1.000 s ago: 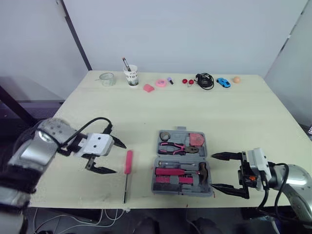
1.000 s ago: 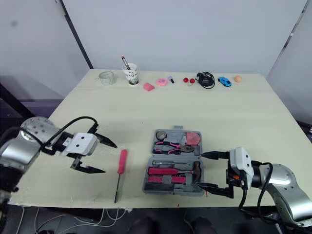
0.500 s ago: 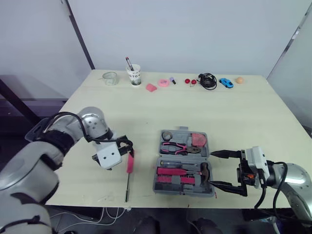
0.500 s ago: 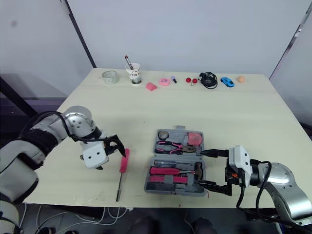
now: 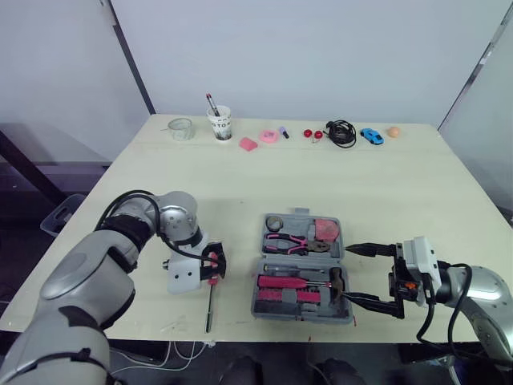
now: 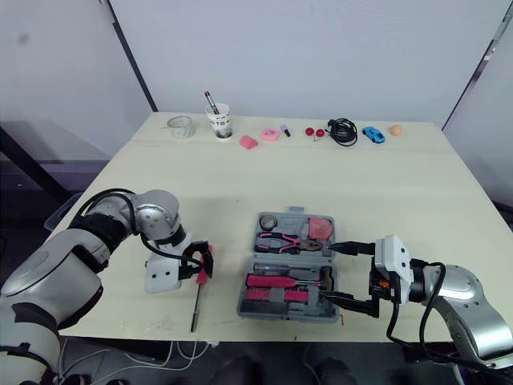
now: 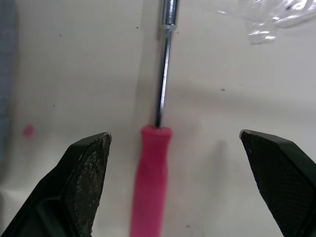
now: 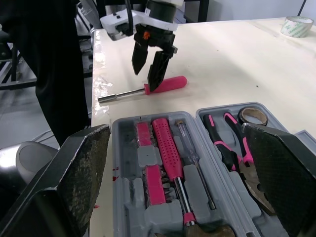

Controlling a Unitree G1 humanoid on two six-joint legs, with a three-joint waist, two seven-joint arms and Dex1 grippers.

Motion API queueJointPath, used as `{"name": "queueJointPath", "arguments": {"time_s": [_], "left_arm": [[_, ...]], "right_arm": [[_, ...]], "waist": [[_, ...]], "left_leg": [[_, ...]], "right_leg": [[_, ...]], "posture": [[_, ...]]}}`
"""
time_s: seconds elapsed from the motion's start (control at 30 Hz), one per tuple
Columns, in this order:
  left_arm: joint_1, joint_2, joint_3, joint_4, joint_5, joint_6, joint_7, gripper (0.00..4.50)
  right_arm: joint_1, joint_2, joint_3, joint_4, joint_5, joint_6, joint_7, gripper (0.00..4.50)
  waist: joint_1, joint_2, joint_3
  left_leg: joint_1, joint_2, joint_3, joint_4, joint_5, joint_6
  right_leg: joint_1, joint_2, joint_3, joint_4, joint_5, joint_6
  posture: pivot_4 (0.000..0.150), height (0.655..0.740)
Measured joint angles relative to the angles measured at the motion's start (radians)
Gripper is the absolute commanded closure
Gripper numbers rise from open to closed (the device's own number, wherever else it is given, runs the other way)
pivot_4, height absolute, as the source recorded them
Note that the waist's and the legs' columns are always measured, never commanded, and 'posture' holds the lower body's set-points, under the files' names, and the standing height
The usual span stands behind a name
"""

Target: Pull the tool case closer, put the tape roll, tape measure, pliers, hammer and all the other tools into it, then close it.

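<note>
The grey tool case (image 5: 258,305) lies open near the table's front edge. It holds the pink pliers (image 5: 292,241), a small tape roll (image 5: 274,222), a red tape measure (image 5: 324,229), the hammer (image 5: 333,281) and pink-handled tools. Left of it lies a pink-handled screwdriver (image 6: 195,305), shaft pointing at the front edge. My left gripper (image 5: 212,265) is open and straddles the pink handle (image 7: 150,177), one finger (image 7: 86,168) on each side. My right gripper (image 5: 370,273) is open at the case's right edge, nothing between its fingers.
Along the table's back edge stand a clear tape roll (image 5: 179,128), a paper cup with a pen (image 5: 219,124), pink bits (image 5: 266,137), a black cable (image 5: 337,132), a blue toy car (image 5: 368,135) and an orange ball (image 5: 393,131). The screwdriver tip lies near the front edge.
My left arm has swung in from the left and brought its open gripper down over the screwdriver handle. The right gripper has edged slightly toward the case.
</note>
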Motion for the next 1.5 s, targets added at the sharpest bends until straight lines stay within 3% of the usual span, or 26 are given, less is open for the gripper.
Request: {"name": "queueJointPath", "arguments": {"time_s": [0.57, 0.67, 0.87, 1.2, 1.5], "left_arm": [[0.003, 0.008, 0.000, -0.102, 0.168, 0.019, 0.136, 0.06], [0.017, 0.016, 0.000, -0.136, 0.180, 0.046, 0.145, 1.21], [0.069, 0.034, 0.000, -0.205, 0.179, 0.078, 0.150, 4.08], [0.085, 0.089, 0.000, -0.275, 0.141, 0.131, 0.126, 4.10], [0.180, 0.256, 0.125, -0.491, -0.110, 0.437, 0.005, 4.10]], "right_arm": [[0.005, -0.018, 0.002, -0.002, -0.018, -0.002, 0.014, 0.00], [0.004, -0.018, 0.002, -0.002, -0.020, -0.002, 0.018, 0.00], [0.004, -0.016, 0.002, -0.002, -0.023, -0.003, 0.017, 0.00], [0.010, -0.015, 0.002, -0.002, -0.025, -0.005, 0.018, 0.00], [0.010, -0.010, 0.006, -0.005, -0.027, -0.005, 0.008, 0.00]], "waist": [[0.000, 0.000, 0.000], [-0.001, 0.000, 0.000], [-0.001, 0.000, 0.000], [-0.001, 0.000, 0.000], [-0.001, 0.000, 0.000]], "left_leg": [[0.000, 0.000, 0.000, 0.000, 0.000, 0.000], [0.001, 0.000, 0.000, 0.000, 0.000, 0.000], [0.001, 0.000, 0.000, 0.000, 0.000, 0.000], [0.001, 0.000, 0.000, 0.000, 0.000, 0.000], [0.002, 0.001, 0.001, 0.001, 0.000, 0.000]], "right_leg": [[0.000, 0.000, 0.000, 0.001, 0.000, 0.000], [0.000, 0.000, 0.000, 0.001, 0.000, 0.000], [0.000, 0.000, 0.000, 0.001, 0.000, 0.000], [0.000, 0.000, 0.000, 0.002, 0.000, 0.000], [0.000, 0.000, 0.000, 0.003, 0.000, 0.000]], "posture": [[0.150, 0.7400], [0.150, 0.7400], [0.150, 0.7400], [0.150, 0.7400], [0.150, 0.7400]]}}
